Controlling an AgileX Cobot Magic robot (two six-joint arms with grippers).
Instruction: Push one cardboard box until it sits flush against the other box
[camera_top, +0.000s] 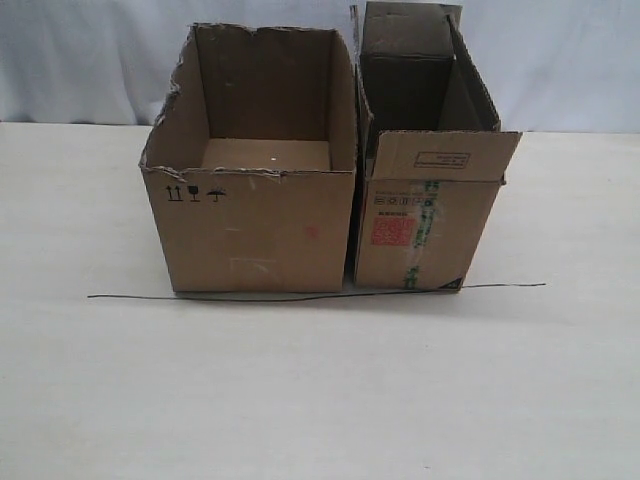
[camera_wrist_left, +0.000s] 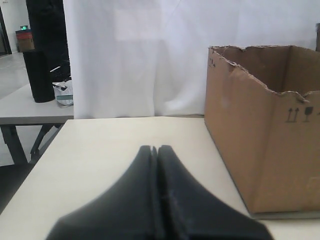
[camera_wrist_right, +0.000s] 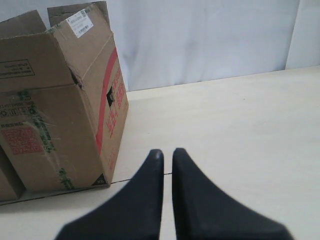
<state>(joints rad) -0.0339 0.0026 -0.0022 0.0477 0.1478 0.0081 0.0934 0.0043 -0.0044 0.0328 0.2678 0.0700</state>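
The narrower box (camera_top: 425, 220), with a red square label, green-printed tape and upright flaps, stands right of the wider torn-rimmed box (camera_top: 250, 230). Their facing sides are nearly together, with only a thin dark slit showing between them. Neither gripper shows in the exterior view. My left gripper (camera_wrist_left: 156, 148) is shut on nothing and well above the table, with the wider box (camera_wrist_left: 270, 150) off to one side and apart from it. My right gripper (camera_wrist_right: 167, 151) has its fingers almost together with nothing between them, and the narrower box (camera_wrist_right: 55, 115) stands a short way off.
A thin black line (camera_top: 300, 297) runs across the table along the boxes' front edges and passes under my right fingertips (camera_wrist_right: 156, 156). A white curtain hangs behind the table. Beyond the table's edge, another table (camera_wrist_left: 30, 107) holds dark objects.
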